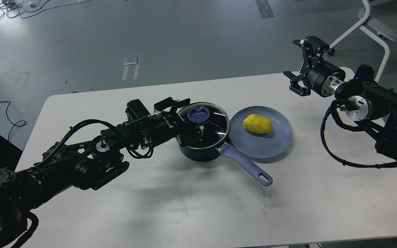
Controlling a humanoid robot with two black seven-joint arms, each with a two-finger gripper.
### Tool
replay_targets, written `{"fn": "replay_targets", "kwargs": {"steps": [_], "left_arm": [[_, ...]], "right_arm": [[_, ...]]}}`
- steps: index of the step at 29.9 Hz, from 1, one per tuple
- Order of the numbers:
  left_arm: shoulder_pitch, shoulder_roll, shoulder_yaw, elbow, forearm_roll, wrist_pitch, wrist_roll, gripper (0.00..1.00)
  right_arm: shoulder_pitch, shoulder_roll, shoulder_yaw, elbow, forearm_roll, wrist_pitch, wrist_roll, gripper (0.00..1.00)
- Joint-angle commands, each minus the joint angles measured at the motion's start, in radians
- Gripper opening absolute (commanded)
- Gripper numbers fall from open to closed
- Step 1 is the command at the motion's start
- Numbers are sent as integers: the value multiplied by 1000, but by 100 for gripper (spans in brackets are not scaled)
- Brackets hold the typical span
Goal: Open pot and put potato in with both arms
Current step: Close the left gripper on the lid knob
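White tabletop [198,206]: left claw [193,119] straddles the lidded navy pot's [202,151] blue knob [199,115], grip unclear; right claw [298,65] spread wide, yellow oval potato [257,124] below-left.

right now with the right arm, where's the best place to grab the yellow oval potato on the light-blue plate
Grip the yellow oval potato across its narrow middle, coming down from above. It lies long axis left to right on the shallow light-blue round plate, uncovered, so the open right gripper would probably close best front to back.
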Motion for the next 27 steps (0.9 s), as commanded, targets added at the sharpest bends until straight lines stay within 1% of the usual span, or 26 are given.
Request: {"fn": "replay_targets", "kwargs": {"steps": [1,9,14,20,27], "left_arm": [[-1,-3,7,0,-4,0,0,99],[-4,-13,7,0,-79,0,0,99],[-1,-13,7,3,-79,0,0,99],[3,-41,7,60,-82,0,0,99],[14,-53,8,61,-80,0,0,99]], "right_arm": [[-1,-2,-19,0,0,0,0,100],[-1,-3,-36,0,1,0,2,100],[-1,-3,-37,0,0,0,0,100],[-1,-2,-37,0,0,-2,2,100],[-1,-8,-37,0,0,0,2,100]]}}
